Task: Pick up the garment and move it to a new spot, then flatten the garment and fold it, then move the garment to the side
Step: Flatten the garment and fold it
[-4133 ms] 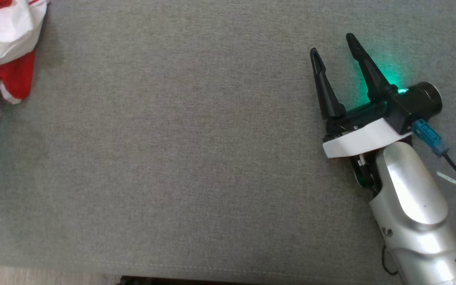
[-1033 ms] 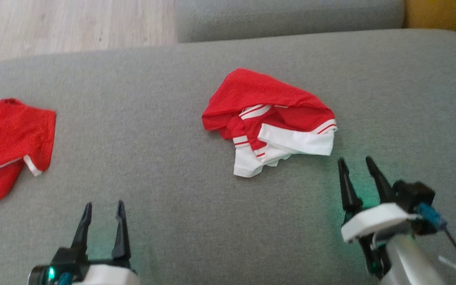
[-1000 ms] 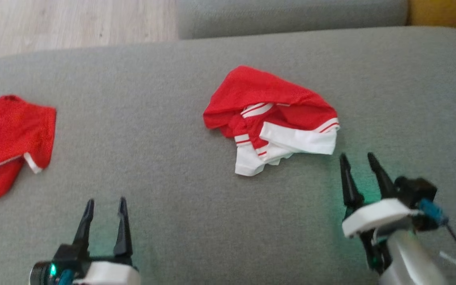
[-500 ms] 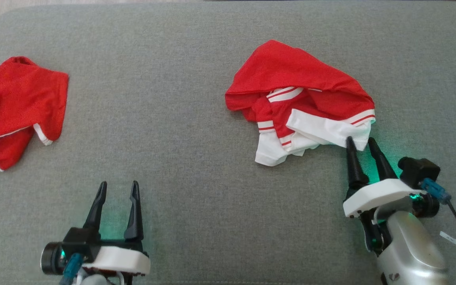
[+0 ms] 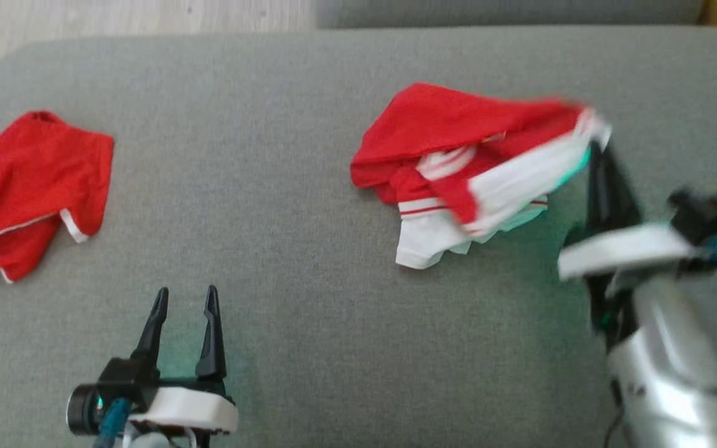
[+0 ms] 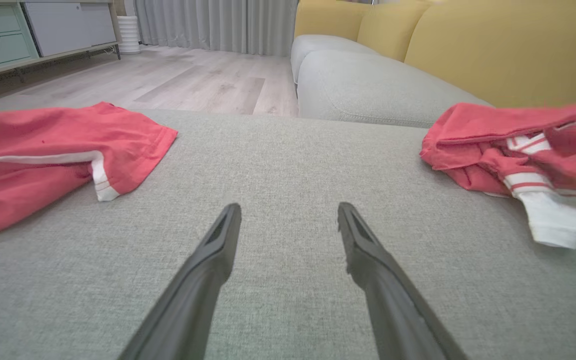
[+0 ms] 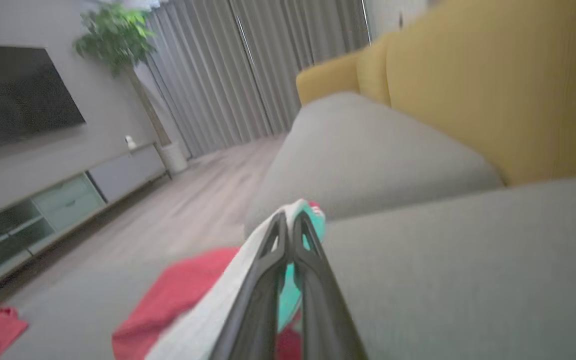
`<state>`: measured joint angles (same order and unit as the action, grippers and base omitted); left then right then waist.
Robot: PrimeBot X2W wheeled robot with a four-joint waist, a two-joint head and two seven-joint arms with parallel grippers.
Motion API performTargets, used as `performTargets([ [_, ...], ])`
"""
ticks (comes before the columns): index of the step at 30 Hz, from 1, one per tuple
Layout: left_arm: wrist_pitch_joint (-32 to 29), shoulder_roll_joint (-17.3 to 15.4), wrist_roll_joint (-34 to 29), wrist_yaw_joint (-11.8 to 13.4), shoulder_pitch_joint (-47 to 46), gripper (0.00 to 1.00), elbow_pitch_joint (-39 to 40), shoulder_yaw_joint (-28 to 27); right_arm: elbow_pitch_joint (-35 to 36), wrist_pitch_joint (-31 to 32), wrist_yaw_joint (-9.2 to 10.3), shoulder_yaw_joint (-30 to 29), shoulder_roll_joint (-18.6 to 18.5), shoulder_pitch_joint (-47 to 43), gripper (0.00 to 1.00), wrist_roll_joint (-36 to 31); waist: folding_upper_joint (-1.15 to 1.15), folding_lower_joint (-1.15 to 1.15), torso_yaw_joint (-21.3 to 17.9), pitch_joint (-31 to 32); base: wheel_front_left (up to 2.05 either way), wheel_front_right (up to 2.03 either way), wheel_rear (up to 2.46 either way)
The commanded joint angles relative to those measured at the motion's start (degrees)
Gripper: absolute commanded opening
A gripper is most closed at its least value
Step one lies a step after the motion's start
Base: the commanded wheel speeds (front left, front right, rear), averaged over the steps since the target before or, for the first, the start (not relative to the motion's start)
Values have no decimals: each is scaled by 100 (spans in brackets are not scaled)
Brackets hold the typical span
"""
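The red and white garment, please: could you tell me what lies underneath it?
Grey cushion shows all around the garment, whose corner the right gripper pinches. Anything beneath the bunched folds is hidden.

The left end effector (image 5: pixel 185 291) sits low on the left, its fingers spread wide. The right end effector (image 5: pixel 596 149) reaches further forward, fingers pinched together, its outline blurred.

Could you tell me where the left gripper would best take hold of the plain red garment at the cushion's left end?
Probably the white-trimmed corner of the red garment, the part nearest the open left gripper. Come in low along the cushion from the garment's right side: that corner juts out as a free edge, while the rest lies bunched.
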<state>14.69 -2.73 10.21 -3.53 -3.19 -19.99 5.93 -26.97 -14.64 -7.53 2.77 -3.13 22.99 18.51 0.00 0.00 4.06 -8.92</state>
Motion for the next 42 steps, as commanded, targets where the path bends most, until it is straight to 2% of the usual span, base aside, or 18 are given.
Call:
performTargets([
  [1, 30, -15, 44, 28, -10, 100, 117, -102, 460, -36, 4, 85, -33, 540, 0, -66, 0, 0, -32, 211, 0, 0, 0],
  [4, 30, -15, 73, 32, 75, 100, 96, -60, 746, -36, 4, 204, -206, 887, 0, -137, 0, 0, -34, 345, 0, 0, 0],
  [9, 30, -15, 209, 54, 270, 100, 38, 109, 925, -36, 4, 892, -719, 1978, 0, -386, 0, 0, 60, 579, 0, 0, 0],
  [12, 30, -15, 262, 48, 315, 100, -13, 253, 720, -36, 4, 1336, -912, 2649, 0, -486, 0, 0, 247, 651, 0, 0, 0],
  [17, 30, -15, 371, 56, 327, 100, -73, 481, 0, -36, 4, 2085, -1080, 3565, 0, -585, 0, 0, 732, 705, 0, 0, 0],
  [21, 30, -15, 422, 81, 378, 100, -104, 613, -334, -36, 4, 2298, -1108, 4086, 0, -640, 0, 0, 1060, 733, 0, 0, 0],
  [25, 30, -15, 421, 105, 484, 100, -122, 586, -267, -36, 4, 2402, -1197, 4322, 0, -818, 0, 0, 1162, 773, 0, 0, 0],
  [28, 30, -15, 393, 107, 560, 100, -124, 530, -111, -36, 4, 2330, -1365, 4192, 0, -901, 0, 0, 1101, 808, 0, 0, 0],
  [31, 30, -15, 396, 106, 569, 100, -100, 498, 37, -36, 4, 2306, -1606, 3676, 0, -911, 0, 0, 930, 779, 0, 0, 0],
  [36, 30, -15, 397, 65, 435, 100, -70, 531, -79, -36, 4, 2084, -2101, 2161, 0, -897, 0, 0, 549, 586, 0, 0, 0],
  [41, 30, -15, 286, -37, 183, 100, -116, 577, -314, -36, 4, 1631, -2109, 601, 0, -905, 0, 0, 161, 360, 0, 0, 0],
  [42, 30, -15, 278, -60, 129, 100, -131, 582, -385, -36, 4, 1522, -2037, 359, 21, -902, 0, 0, 85, 331, 0, 0, 0],
])
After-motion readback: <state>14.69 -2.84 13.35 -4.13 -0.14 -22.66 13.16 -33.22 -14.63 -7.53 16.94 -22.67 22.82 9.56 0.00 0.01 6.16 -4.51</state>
